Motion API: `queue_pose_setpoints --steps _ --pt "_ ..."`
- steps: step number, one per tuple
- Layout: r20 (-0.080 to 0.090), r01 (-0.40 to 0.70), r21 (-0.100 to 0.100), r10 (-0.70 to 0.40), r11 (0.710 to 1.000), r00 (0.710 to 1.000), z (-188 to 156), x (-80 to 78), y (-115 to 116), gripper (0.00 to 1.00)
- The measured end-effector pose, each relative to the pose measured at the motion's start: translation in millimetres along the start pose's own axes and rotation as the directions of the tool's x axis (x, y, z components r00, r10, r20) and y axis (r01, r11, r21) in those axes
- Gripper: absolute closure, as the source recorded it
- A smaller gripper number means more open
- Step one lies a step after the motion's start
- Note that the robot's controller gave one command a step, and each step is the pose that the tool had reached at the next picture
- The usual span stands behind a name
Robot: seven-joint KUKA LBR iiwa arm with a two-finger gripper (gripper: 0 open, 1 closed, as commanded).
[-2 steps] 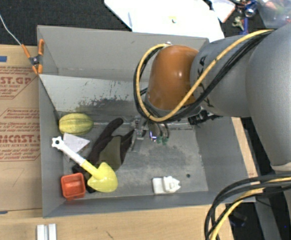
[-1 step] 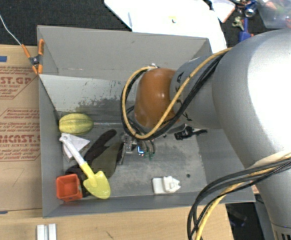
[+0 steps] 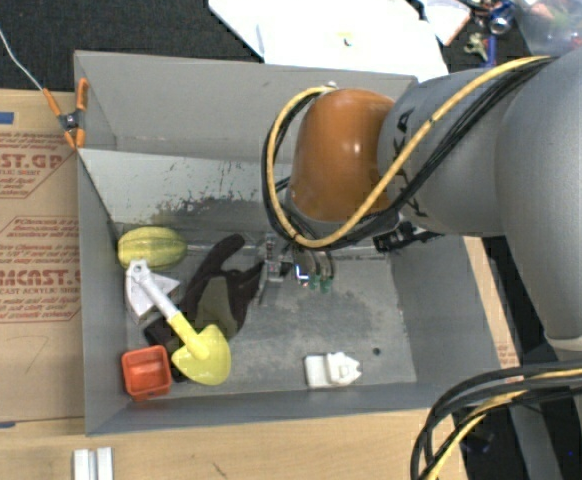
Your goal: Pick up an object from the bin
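Yellow scoop [image 3: 203,358] (red block [image 3: 146,371])

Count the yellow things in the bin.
2: a ribbed yellow-green fruit by the left wall, a yellow scoop beside the red block. The arm may hide more.

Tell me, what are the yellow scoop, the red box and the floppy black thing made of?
Yellow scoop: probably hard plastic, smooth and glossy. Red box: probably plastic too, with stiff, crisp edges. Floppy black thing: soft, maybe cloth or rubber; it lies limp and folded, with a dull surface.
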State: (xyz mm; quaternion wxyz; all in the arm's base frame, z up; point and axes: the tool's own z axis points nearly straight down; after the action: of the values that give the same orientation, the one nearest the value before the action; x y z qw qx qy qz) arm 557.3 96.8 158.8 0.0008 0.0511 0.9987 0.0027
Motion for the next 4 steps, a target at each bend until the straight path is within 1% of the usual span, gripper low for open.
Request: queue_pose_setpoints --steps 1,2,3,4 --pt "0.007 -0.034 -0.001 0.034 0.999 0.999 0.5 -5.2 14.3 1.00" --pt "0.005 -0.089 -0.003 0.089 0.996 0.996 83.6 -23.3 23.9 1.00" --pt "0.005 -0.091 -0.002 0.091 0.996 0.996 67.4 -30.8 26.4 1.00" --pt "0.002 -0.136 -0.002 0.136 0.991 0.991 -15.5 -25.0 21.8 1.00"
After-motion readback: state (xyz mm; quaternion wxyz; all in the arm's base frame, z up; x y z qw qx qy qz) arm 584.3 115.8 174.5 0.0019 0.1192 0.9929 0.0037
